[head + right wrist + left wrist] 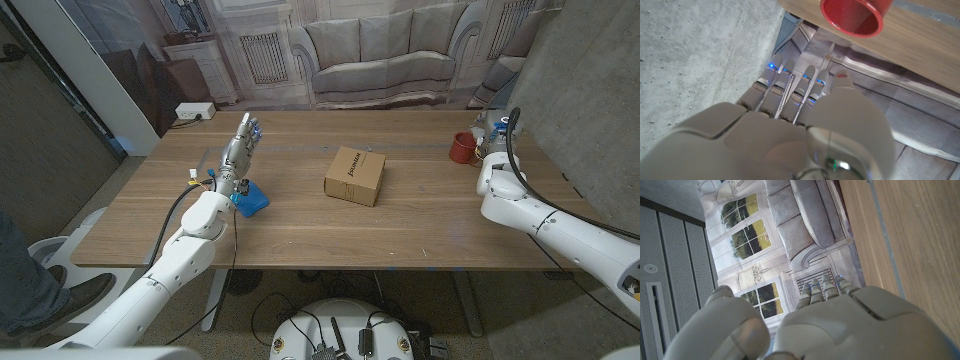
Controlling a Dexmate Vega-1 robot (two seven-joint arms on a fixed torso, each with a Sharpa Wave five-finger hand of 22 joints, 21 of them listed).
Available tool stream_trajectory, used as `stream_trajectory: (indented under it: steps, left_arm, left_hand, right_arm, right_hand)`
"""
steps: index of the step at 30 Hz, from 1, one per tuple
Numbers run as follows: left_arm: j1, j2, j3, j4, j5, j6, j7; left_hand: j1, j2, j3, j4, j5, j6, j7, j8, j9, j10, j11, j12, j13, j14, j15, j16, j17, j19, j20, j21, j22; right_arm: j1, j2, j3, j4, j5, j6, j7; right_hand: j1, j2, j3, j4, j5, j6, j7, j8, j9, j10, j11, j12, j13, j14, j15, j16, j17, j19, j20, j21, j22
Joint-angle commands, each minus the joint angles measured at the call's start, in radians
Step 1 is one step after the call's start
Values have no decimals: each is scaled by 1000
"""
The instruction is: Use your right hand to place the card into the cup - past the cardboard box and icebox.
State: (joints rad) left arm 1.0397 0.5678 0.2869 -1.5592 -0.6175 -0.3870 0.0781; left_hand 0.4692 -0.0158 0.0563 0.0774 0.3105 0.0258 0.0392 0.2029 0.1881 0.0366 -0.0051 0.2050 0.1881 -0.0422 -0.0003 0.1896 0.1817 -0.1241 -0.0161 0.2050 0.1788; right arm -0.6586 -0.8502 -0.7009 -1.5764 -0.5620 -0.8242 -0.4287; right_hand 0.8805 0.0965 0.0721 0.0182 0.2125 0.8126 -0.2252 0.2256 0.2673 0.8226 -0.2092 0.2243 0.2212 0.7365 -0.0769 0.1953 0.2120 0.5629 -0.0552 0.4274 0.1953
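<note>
The right hand (492,140) is over at the far right end of the table (300,235), right next to the red cup (462,148). In the right wrist view the cup (852,17) sits just off the fingertips (790,75), mouth facing the camera. There's a thin pale strip with dark print between the fingers, which is the wall grille printed on the backdrop, and that hand is empty. In the head view I can't make the card out at all.

What could go wrong: the cup is close to the table edge, and the fingers are bunched right beside it. A nudge from a knuckle could tip it or shove it off. Also if the card is later only pinched at one end, it could catch the rim and flip out instead of dropping in.

The left hand (240,150) stands upright on the left side, fingers straight and apart, holding nothing, just above a blue thing (250,200) that's partly hidden by the arm. The box (355,175) sits mid-table, well clear. The top edge of the picture cuts off half the cup in the wrist view.
</note>
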Motion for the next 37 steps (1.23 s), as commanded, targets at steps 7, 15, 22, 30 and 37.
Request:
stream_trajectory:
  steps: [7,15,22,30,37]
  left_arm:
    - [7,8,-1,-22,4,3,1]
    - [18,14,-6,-32,3,-2,0]
    - [30,19,-12,-36,0,-12,-6]
    - [45,35,-24,-63,-2,-5,0]
    - [50,35,-32,-70,3,-14,5]
  left_hand:
    - [1,6,-5,0,-4,6,2,-3,2,1,0,2,5,-11,-2,-1,3,-7,1,-4,4]
    - [2,7,-7,0,-4,5,2,-3,2,-1,1,2,5,-11,-2,-1,3,-6,0,-4,5]
    - [2,7,-7,0,-5,5,2,-3,2,-1,0,2,5,-11,-1,-1,3,-6,1,-3,5]
    - [3,8,-9,0,-5,5,2,-3,2,-1,0,2,5,-11,-1,-1,3,-8,2,-4,5]
    - [3,8,-10,0,-5,4,1,-3,2,-2,1,1,5,-11,-1,-1,3,-9,2,-4,5]
  right_arm:
    - [-52,-20,62,-86,9,41,-54]
    - [-65,-31,76,-129,-10,41,-57]
    - [-74,-31,88,-154,-25,24,-58]
    - [-74,-22,98,-167,-34,18,-58]
    - [-64,-17,100,-163,-40,32,-57]
  right_hand:
    - [-9,1,1,9,3,3,1,6,1,1,-1,3,4,-4,-123,3,1,-4,-80,-5,1]
    - [-13,2,1,11,2,4,1,6,0,2,0,4,4,-4,-124,4,1,-4,-80,-5,1]
    - [-15,3,1,12,2,5,1,6,0,2,0,4,4,-3,-124,4,1,-4,-79,-6,1]
    - [-17,5,0,14,2,8,1,7,0,4,0,6,4,-3,-125,5,1,-4,-78,-6,1]
    - [-17,7,1,14,1,10,1,8,0,5,0,6,4,-3,-126,5,1,-3,-78,-6,1]
